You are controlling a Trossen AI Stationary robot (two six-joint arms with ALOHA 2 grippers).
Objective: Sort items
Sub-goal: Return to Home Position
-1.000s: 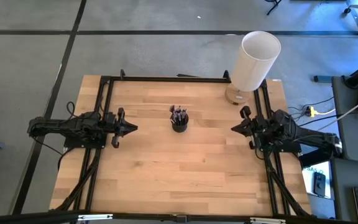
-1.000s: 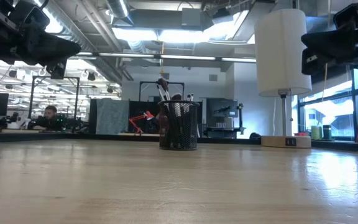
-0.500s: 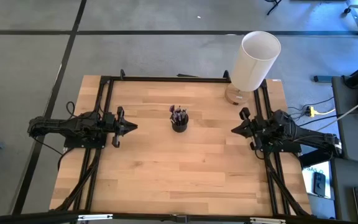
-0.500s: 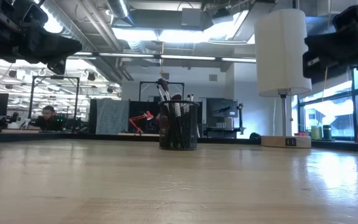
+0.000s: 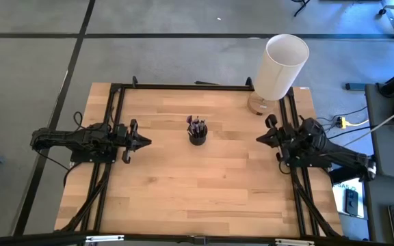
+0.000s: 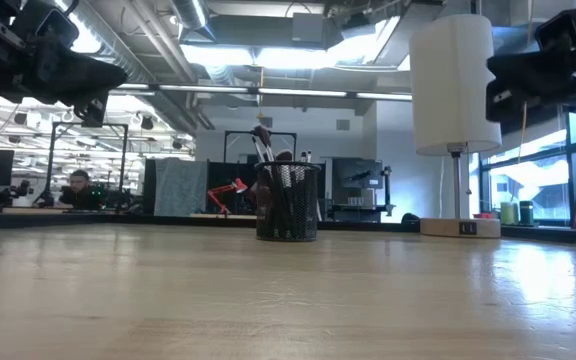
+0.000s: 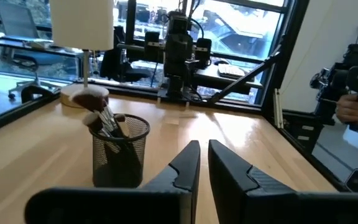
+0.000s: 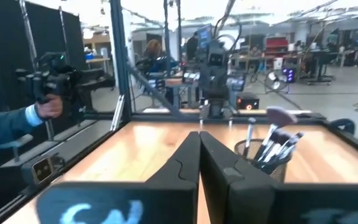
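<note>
Table (image 5: 183, 191): pale wood butcher-block top with a black frame, read as a clock face from the high view, 12 o'clock at the far edge.

1. Left gripper (image 5: 141, 141): at 9 o'clock, above the table's left side and pointing toward the centre. In its wrist view the two dark fingers (image 7: 188, 167) are drawn together with only a thin slit between them, and nothing is held.

2. Black mesh cup (image 5: 197, 137): upright just off centre toward 12 o'clock, well apart from both arms.

3. Makeup brushes (image 5: 196, 125): all bunched inside the cup with their heads up, leaning at mixed angles above the rim. The low view shows pale handles and dark tips (image 6: 266, 148) rising out of the mesh (image 6: 288, 203). The left wrist view shows one full reddish-brown head (image 7: 91, 101). None lies on the table.

4. Right gripper (image 5: 260, 139): at 3 o'clock, above the table's right side and pointing toward the centre. Its wrist view shows the fingers (image 8: 188, 158) pressed together, with nothing held.

5. White lamp (image 5: 280, 65): tall cylindrical shade on a round wooden base, in the corner at about 1 o'clock.

6. Beyond the table: a person (image 6: 80, 186) sits far back in the room. A hand (image 8: 45, 107) in a blue sleeve grips a dark device outside the frame.
</note>
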